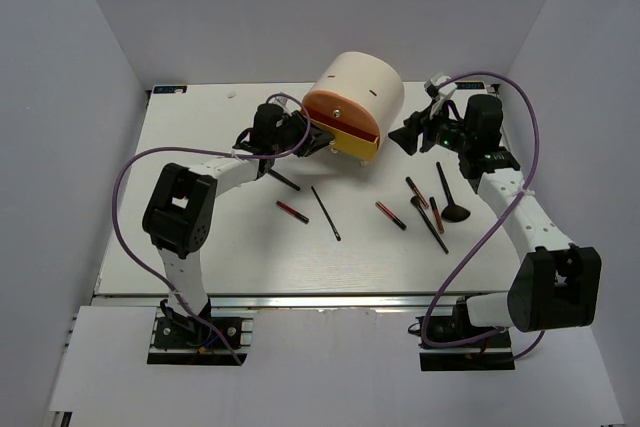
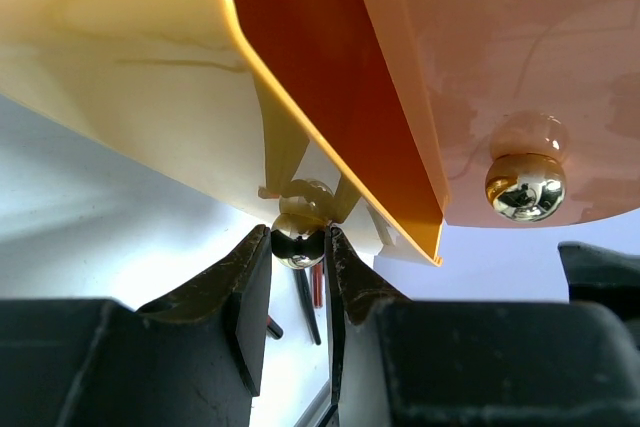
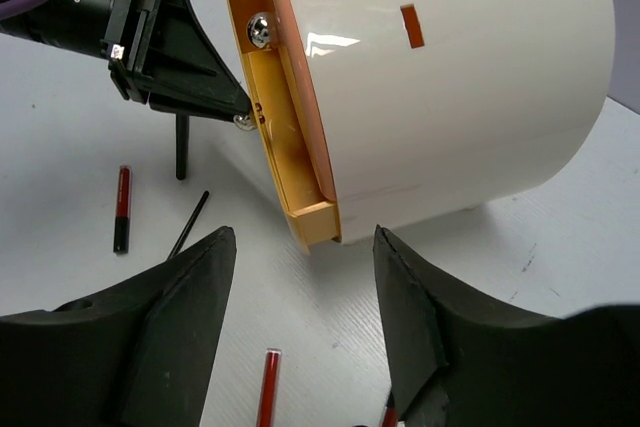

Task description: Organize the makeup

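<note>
The makeup lies loose on the white table: a short red-and-black stick [image 1: 292,211], a slim black stick [image 1: 325,213], another red stick [image 1: 390,215] and black brushes [image 1: 450,197] further right. The cream case [image 1: 352,87] stands upright at the back. Its lower orange drawer [image 3: 290,137] is pulled out a little. My left gripper [image 2: 298,247] is shut on that drawer's small gold knob [image 2: 298,237]. My right gripper [image 3: 305,277] hovers open beside the case's right flank, with nothing between its fingers.
A second gold knob [image 2: 525,185] sits on the upper drawer front. A dark stick [image 1: 283,179] lies just below my left wrist. White walls close in the table [image 1: 200,247] on three sides. Purple cables loop from both arms.
</note>
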{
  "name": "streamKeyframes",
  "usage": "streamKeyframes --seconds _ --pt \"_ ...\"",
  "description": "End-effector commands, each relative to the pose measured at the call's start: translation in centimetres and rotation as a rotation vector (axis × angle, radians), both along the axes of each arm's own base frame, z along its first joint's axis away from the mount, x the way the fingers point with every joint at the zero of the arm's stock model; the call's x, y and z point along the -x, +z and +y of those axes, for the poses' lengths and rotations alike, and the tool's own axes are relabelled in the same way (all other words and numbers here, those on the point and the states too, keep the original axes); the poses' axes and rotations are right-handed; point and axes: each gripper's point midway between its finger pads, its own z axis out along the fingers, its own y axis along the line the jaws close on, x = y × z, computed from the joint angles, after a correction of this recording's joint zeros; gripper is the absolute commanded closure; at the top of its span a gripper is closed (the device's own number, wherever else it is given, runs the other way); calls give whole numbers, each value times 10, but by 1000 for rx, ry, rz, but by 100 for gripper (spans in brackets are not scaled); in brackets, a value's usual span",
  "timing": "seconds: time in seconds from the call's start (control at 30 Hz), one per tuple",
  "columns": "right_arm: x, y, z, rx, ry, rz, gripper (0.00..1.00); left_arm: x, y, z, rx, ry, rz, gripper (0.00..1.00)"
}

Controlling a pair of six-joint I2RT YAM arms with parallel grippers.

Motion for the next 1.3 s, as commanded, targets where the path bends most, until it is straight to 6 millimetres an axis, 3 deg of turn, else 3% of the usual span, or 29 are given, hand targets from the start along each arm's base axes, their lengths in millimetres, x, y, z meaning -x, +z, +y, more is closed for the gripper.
streamKeyframes --seconds 0.0,0.03,0.1,0.27,0.37,0.67,0.9,1.27 --pt "-9 12 9 6 2 -77 36 15 8 3 -17 -40 0 82" --pt "-16 9 9 19 -15 -76 24 14 9 3 -14 -38 -2 82" --pt "-18 15 18 40 8 -116 17 13 11 2 -11 -38 -6 82" --pt "-29 14 34 110 -21 -196 13 11 13 2 -9 -36 -11 82" --pt "-44 16 41 145 -101 -254 14 12 13 1 -5 -41 -8 82" --pt "-89 15 30 229 -286 -355 23 12 14 0 -7 -52 -9 83" --pt "-105 14 30 235 -324 -371 34 19 14 2 -8 -60 -5 83" --pt "-119 6 28 249 -362 -365 36 39 15 9 6 -58 3 83"
